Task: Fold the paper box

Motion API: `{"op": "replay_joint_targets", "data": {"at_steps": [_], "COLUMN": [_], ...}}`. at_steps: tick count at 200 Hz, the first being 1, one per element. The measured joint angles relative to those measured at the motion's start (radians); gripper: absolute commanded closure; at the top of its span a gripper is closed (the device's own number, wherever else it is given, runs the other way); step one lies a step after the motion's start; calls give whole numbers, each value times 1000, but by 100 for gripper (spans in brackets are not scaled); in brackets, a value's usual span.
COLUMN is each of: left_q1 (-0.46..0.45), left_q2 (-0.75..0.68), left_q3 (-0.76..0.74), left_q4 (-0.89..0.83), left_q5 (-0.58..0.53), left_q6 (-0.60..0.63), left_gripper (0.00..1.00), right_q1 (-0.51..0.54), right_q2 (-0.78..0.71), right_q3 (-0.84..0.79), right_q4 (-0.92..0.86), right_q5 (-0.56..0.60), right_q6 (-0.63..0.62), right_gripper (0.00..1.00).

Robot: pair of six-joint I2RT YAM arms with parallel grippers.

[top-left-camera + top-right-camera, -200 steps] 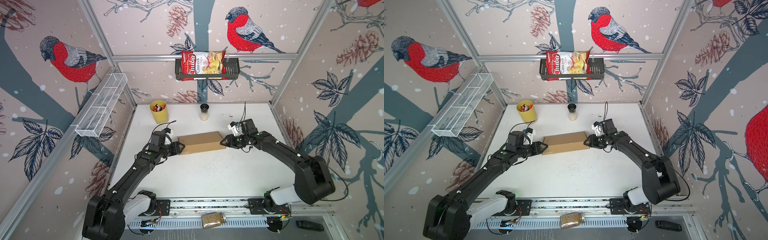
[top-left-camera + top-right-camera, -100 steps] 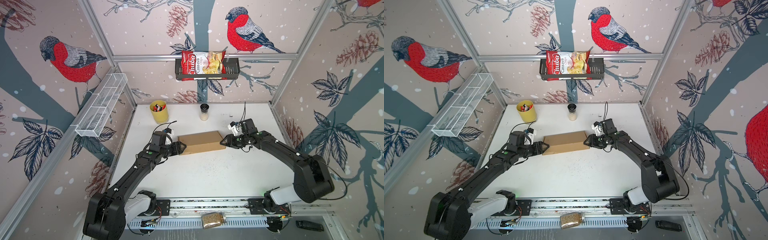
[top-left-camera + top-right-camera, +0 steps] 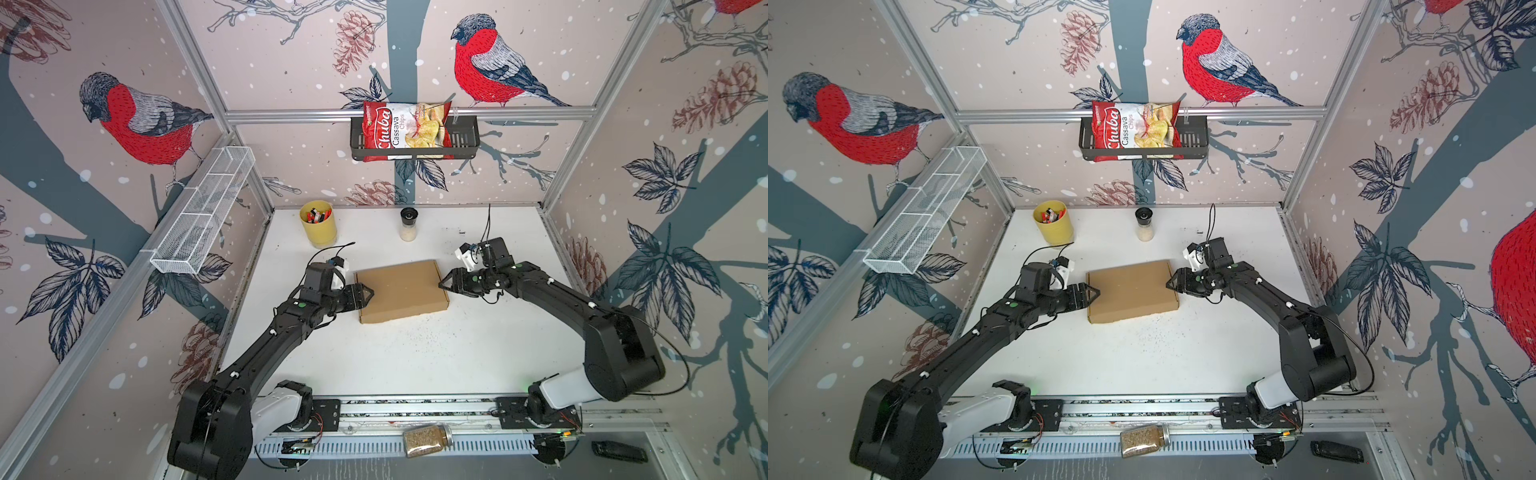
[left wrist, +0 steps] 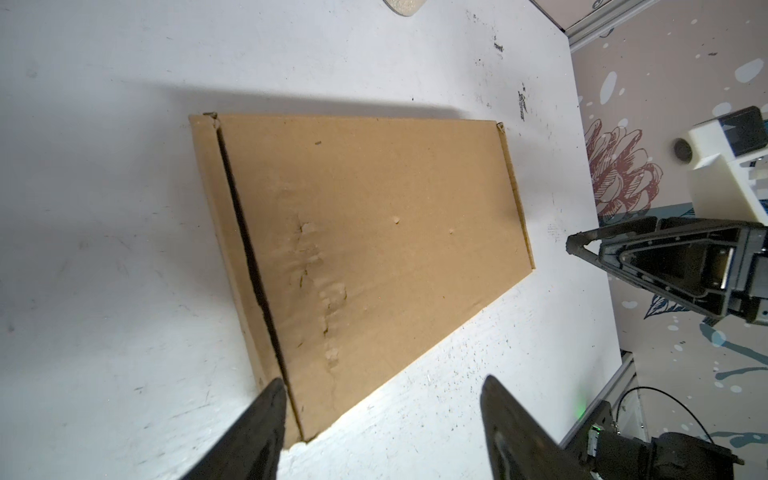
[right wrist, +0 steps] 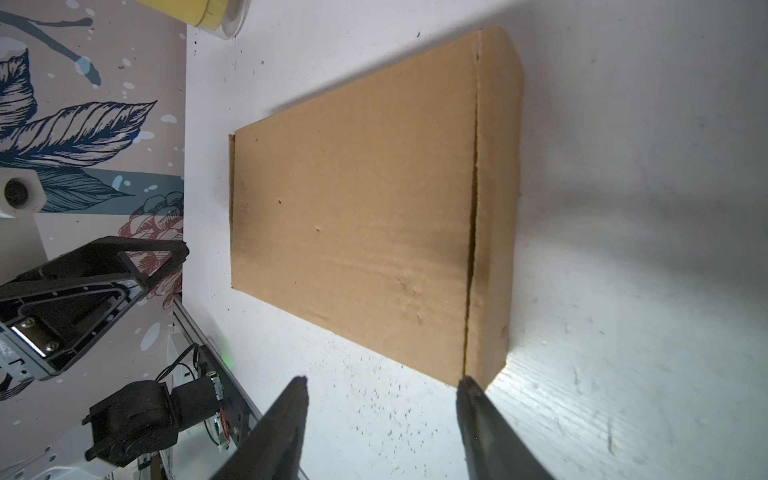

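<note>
- Paper box (image 3: 401, 291) (image 3: 1131, 291): lies closed and flat on the white bench (image 3: 415, 361), at centre of frame in both top views, slightly rotated, long edges running roughly left to right.
- Lid seam (image 4: 249, 249): shows as a dark slit along one side of the box top in the left wrist view, and likewise in the right wrist view (image 5: 471, 228).
- Left arm (image 3: 270, 336): reaches up from lower left of frame to the left short edge of the box.
- Left jaws: stand apart, clamped on nothing. Fingertips (image 4: 266, 415) sit near the middle of the box's left short edge. Contact cannot be told.
- Right arm (image 3: 561, 295): reaches in from lower right of frame to the right short edge of the box.
- Right jaws: stand apart, clamped on nothing. One of the fingertips (image 5: 469, 399) sits at the near box corner, the second over bare bench.
- Yellow cup (image 3: 318, 224) and shaker (image 3: 408, 224): stand upright near the back edge of the bench, well apart from the box.
- Chips bag (image 3: 405, 131): rests in the black basket (image 3: 465, 137) on the back wall, upper centre of frame.
</note>
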Motion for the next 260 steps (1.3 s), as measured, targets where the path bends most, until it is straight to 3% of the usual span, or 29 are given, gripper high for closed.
{"op": "replay_joint_targets", "data": {"at_steps": [80,148,260], "left_q1": [3,4,10], "left_q2": [145,301,427], "left_q3": [-25,-15,82], "left_q4": [160,382,440], "left_q5": [-65,-39,-70], "left_q6": [-20,-26,8], "left_gripper": [34,36,34], "right_q1": [27,62,48], "right_q2": [159,220,283], "right_q3": [66,106,148], "right_q4": [18,62,90], "right_q5": [161,185,187], "right_q6": [-49,-38,4], "right_gripper": [43,44,42]}}
